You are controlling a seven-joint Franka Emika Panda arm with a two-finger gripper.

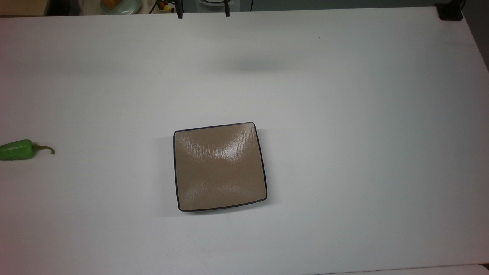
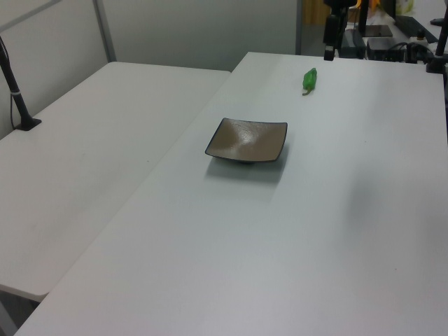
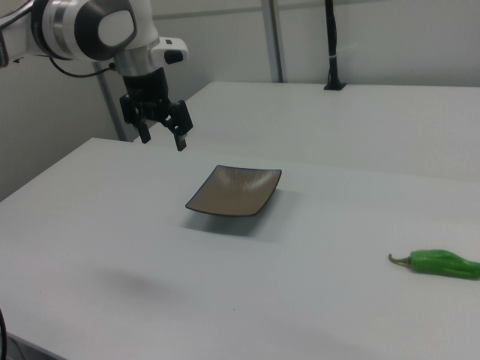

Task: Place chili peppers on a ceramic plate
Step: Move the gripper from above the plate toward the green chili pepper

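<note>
One pepper: a single bright green chili pepper [image 1: 17, 150] lies on its side on the white table [image 1: 344, 133], well apart from the ceramic plate [image 1: 220, 167]; in the top view it sits far to the plate's left, at the picture's left edge, its body partly cut off there; in the left view [image 2: 309, 80] it lies beyond the plate, toward the table's far end; in the right view [image 3: 444, 263] it lies nearer the camera than the plate and off to the plate's right
Pepper's stem: thin, olive-green, curved; it points toward the plate's side in the top view
Plate: square, glossy tan-brown, rounded corners, thin dark rim, faintly rippled surface; nothing lies on it; it stands flat on the table with its edges curving upward, seen in the left view [image 2: 247, 141] and the right view [image 3: 235, 190]
Gripper: black two-finger gripper [image 3: 160, 135] hangs in the air above the table, up and to the plate's left in the right view, touching nothing; its fingers [image 3: 180, 135] point downward and are spread apart with a clear gap between them, nothing between
Arm: white and grey Panda arm [image 3: 97, 30] reaches in from the right view's upper left, above the plate's level
Second table: another white table [image 2: 84, 175] stands just beside the first, on the plate's left in the left view
</note>
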